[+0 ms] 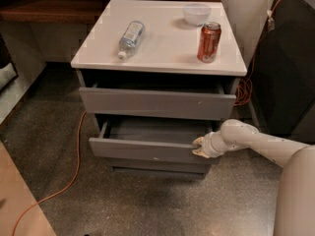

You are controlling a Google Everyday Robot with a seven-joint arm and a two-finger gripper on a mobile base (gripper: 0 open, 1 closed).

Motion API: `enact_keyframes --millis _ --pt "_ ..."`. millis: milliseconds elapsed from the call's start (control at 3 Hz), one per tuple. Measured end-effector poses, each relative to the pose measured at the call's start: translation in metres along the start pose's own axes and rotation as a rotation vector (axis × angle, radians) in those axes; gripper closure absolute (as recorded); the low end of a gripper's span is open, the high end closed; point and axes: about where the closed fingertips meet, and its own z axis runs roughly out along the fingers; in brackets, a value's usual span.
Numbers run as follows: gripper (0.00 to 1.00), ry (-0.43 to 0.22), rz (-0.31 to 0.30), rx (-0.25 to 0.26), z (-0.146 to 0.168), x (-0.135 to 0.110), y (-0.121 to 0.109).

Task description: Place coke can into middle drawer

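Note:
The coke can (209, 42) stands upright on the right side of the white cabinet top (162, 38). Below it, the middle drawer (147, 149) is pulled partly out, showing its shallow grey tray. My gripper (199, 147) sits at the right end of that drawer's front, its yellowish fingertips against the top edge of the front panel. The white arm reaches in from the lower right.
A clear water bottle (130, 38) lies on its side on the left of the top. A white bowl (197, 14) stands behind the can. The top drawer (157, 102) is slightly out. An orange cable (74, 171) runs over the floor at left.

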Motion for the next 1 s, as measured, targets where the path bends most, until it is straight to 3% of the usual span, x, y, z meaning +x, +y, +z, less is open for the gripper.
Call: enact_keyframes --millis 333,667,1000 --pt "0.53 0.000 0.000 0.000 -0.004 -0.002 -0.001" --pt "0.47 0.001 0.007 -0.004 -0.002 -0.002 0.011" --pt "0.79 0.001 0.007 -0.004 -0.005 -0.004 0.010"
